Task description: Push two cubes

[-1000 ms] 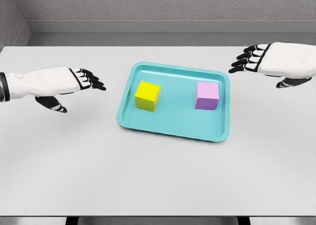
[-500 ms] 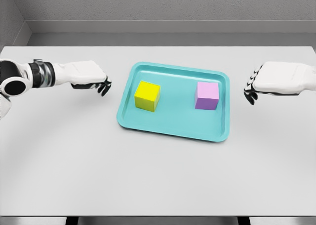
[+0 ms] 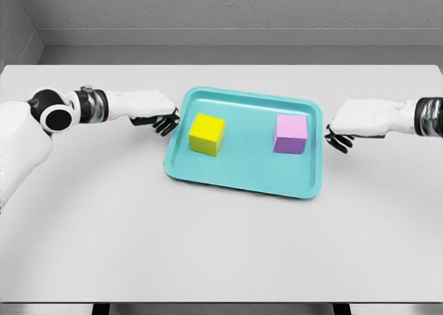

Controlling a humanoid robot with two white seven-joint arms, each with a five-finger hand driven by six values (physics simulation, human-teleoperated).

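So we've got the yellow cube (image 3: 206,133) sitting on the left half of the teal tray (image 3: 242,178) and the purple cube (image 3: 291,133) on the right half, both flat on the tray floor, well apart from each other, and neither looks like it's budged from where it was a second ago. What has changed is us: a second ago both hands were hanging out wide of the tray with fingers stretched, and now they've swung in and dropped low. Our left hand (image 3: 154,113) is right at the tray's left rim, just beside the yellow cube but not touching it as far as we can tell, dark fingers curled down under the palm, clenched-ish and holding nothing. Our right hand (image 3: 354,124) is just outside the right rim, near the purple cube with the rim between them, fingers curled under the same way, also empty. So our read is that we're lined up for the push from both sides and no contact has happened yet. The thing to watch is the rim, since knuckles riding low could catch it and shove the whole tray across the white desk (image 3: 221,246) instead of the cubes.
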